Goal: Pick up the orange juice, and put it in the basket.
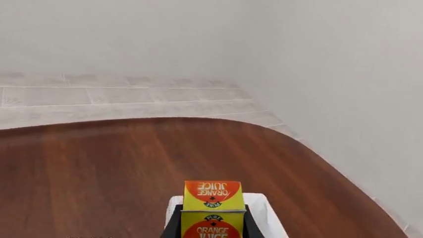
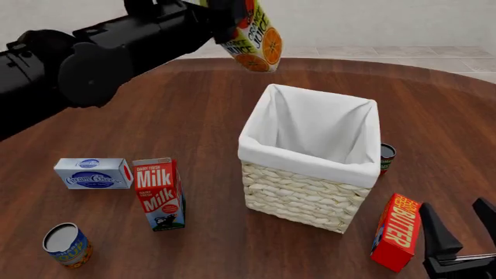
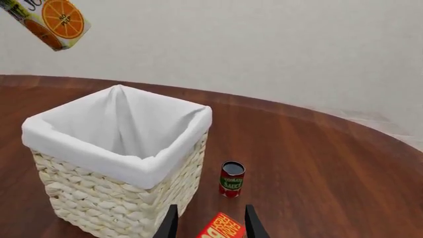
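My left gripper [image 2: 231, 17] is shut on the orange juice [image 2: 256, 36], an orange and yellow carton held high in the air, tilted, above and behind the basket's far left corner. The left wrist view shows the orange juice [image 1: 213, 208] between dark fingers [image 1: 173, 225], with a white corner of the basket [image 1: 270, 210] just below it. The basket [image 2: 310, 200] is pale wicker with a white liner and stands at the table's middle. My right gripper [image 2: 459, 229] is open, low at the front right, beside the butter box. The orange juice [image 3: 47, 20] also shows in the right wrist view, above the basket [image 3: 106, 201].
A red Butter box [image 2: 396, 232] stands right of the basket, close to my right gripper. A small dark can [image 2: 387, 158] sits behind the basket's right side. A red-and-white Milk carton [image 2: 160, 193], a blue-and-white box [image 2: 93, 173] and a tin can [image 2: 67, 245] are at the front left.
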